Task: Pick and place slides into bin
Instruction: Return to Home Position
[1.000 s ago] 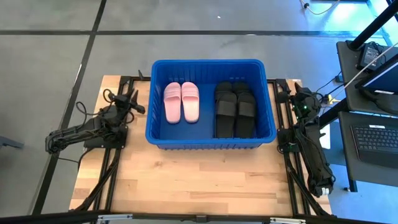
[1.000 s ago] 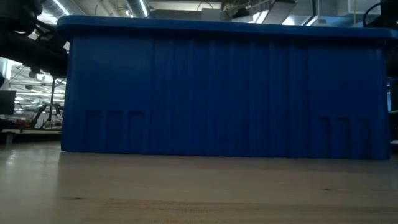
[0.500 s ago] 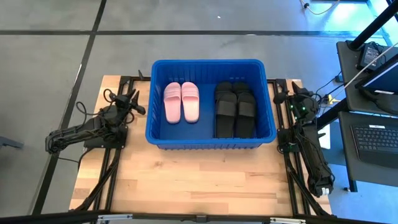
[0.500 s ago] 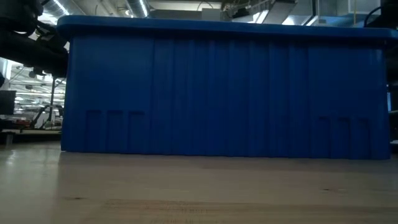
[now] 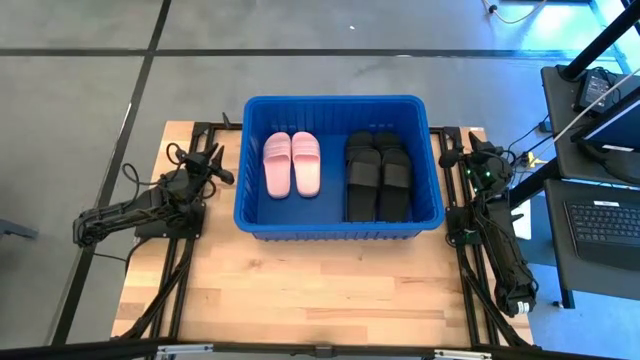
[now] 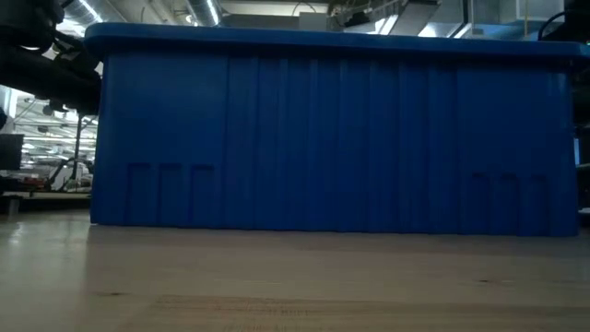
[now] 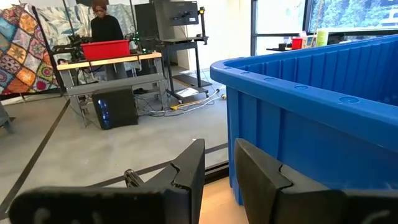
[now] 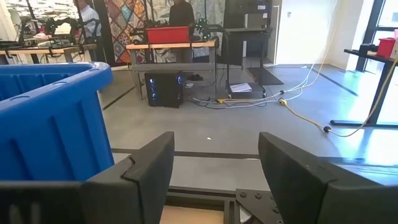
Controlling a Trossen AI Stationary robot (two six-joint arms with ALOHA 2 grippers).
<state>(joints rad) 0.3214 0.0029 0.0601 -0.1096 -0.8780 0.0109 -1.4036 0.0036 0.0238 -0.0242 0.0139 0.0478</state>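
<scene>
The blue bin (image 5: 340,101) stands on the wooden table's far half and fills the low view (image 6: 332,138). Inside it, a pale pink pair of slides (image 5: 292,164) lies flat on the left. Several black slides (image 5: 378,173) lie on the right, partly overlapping. My left gripper (image 5: 213,160) is level beside the bin's left wall (image 7: 311,112). Its fingers stand a narrow gap apart (image 7: 219,144) with nothing between them. My right gripper (image 5: 462,153) is level beside the bin's right wall (image 8: 43,118). It is wide open (image 8: 216,138) and holds nothing.
Bare wooden tabletop (image 5: 320,290) stretches from the bin to the near edge. A desk with a keyboard (image 5: 610,222) stands off the table's right side. Beyond the table are a workbench with a red tub (image 7: 106,48) and people.
</scene>
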